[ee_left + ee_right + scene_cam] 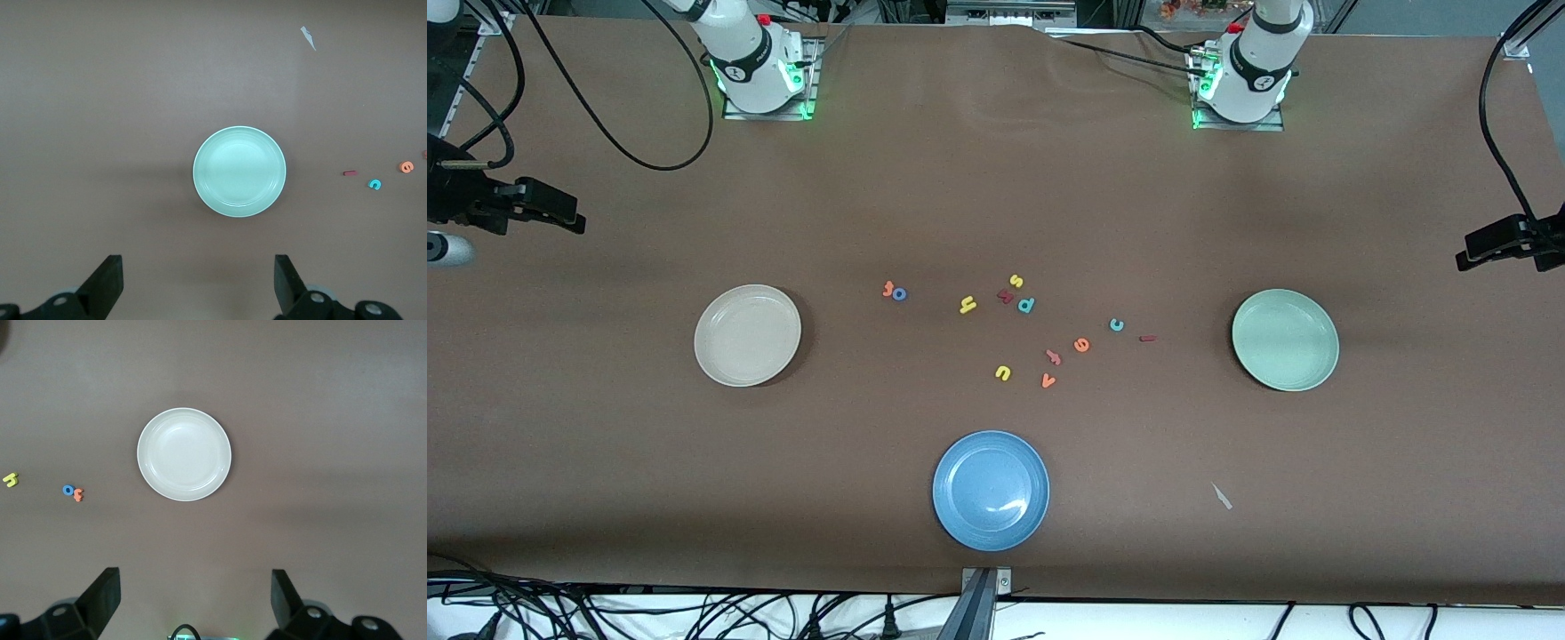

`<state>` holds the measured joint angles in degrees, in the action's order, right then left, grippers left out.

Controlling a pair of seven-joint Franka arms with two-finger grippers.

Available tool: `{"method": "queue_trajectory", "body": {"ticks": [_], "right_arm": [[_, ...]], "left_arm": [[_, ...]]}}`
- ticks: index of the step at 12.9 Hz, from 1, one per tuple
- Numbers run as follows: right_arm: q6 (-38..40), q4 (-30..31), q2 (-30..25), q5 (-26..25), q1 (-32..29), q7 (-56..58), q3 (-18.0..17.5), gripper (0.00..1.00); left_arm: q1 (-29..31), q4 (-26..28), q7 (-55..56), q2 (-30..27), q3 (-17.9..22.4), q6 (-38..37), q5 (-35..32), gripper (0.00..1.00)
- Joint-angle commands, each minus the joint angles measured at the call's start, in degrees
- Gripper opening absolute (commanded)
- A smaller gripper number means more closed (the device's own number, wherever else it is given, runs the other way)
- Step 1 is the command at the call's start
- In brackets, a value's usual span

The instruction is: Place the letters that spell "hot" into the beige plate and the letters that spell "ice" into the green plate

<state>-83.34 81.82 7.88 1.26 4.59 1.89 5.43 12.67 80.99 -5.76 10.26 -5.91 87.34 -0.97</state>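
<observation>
The beige plate (747,335) (184,455) lies empty toward the right arm's end, the green plate (1285,340) (239,171) empty toward the left arm's end. Between them lie the orange t (887,288) (78,495) touching the blue o (899,294) (68,490), the yellow h (967,305) (11,479), the teal c (1117,324) (375,184), the dark red i (1148,338) (350,173) and the orange e (1082,345) (405,167). My left gripper (198,283) hangs open high over the table by the green plate. My right gripper (195,597) hangs open high by the beige plate. Both hold nothing.
A blue plate (991,490) sits near the front edge. Other letters lie among the task's: yellow s (1016,282), teal p (1026,305), yellow u (1002,372), orange v (1048,381). A white scrap (1221,496) (308,37) lies nearer the camera than the green plate.
</observation>
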Motion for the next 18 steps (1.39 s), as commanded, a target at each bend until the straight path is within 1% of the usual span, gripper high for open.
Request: {"method": "queue_trajectory", "body": {"ticks": [1,16,18], "right_arm": [[-0.51,0.44,-0.50,0.85,-0.28,-0.22,-0.16,1.00],[-0.68,0.44,-0.50,0.94,-0.28,-0.39,-0.33,1.00],[-0.77,0.44,-0.50,0.94,-0.28,-0.39,-0.33,1.00]], "left_arm": [[0.78,0.39,-1.10,-0.77,-0.42,0.03,1.32,0.99],[0.60,0.04,-0.48,-1.03,-0.77,-0.59,1.32,1.00],[0.08,-0.13,-0.30,-0.94,-1.03,-0.50,0.44,1.00]]}}
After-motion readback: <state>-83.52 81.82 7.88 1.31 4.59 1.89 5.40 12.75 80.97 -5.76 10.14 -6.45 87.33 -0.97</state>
